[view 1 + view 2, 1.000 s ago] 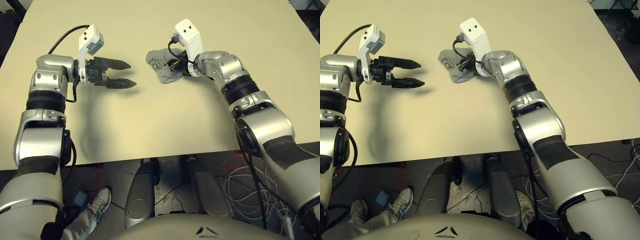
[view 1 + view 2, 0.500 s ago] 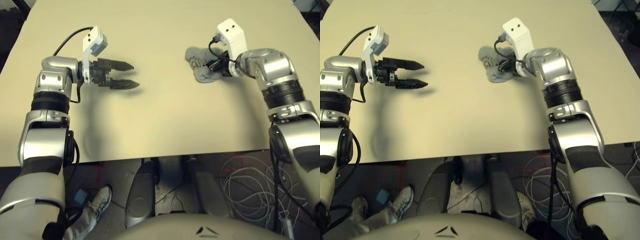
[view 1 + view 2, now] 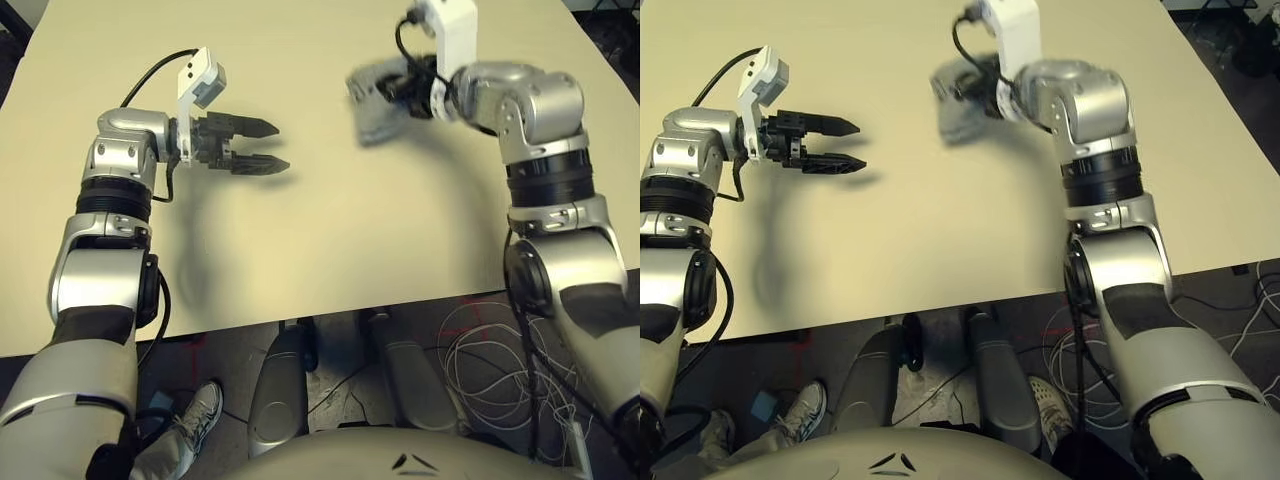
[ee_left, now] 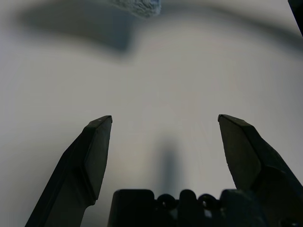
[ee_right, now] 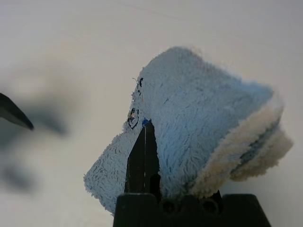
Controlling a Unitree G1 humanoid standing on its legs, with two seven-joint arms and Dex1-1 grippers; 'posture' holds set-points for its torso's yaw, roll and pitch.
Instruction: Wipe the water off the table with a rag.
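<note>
Right gripper point(image 5: 177, 156) clamped on a gray rag point(image 5: 184, 104) — left gripper point(image 3: 283, 147) spread wide above the pale table point(image 3: 330, 240)

Rag point(image 3: 378, 105) blurred, right end effector's point(image 5: 150, 163) fingertips hidden

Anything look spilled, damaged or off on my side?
No spill or damage stands out on the pale beige tabletop. The fuzzy gray cloth rag is bunched unevenly in the right gripper, unsurprising for wiping.
</note>
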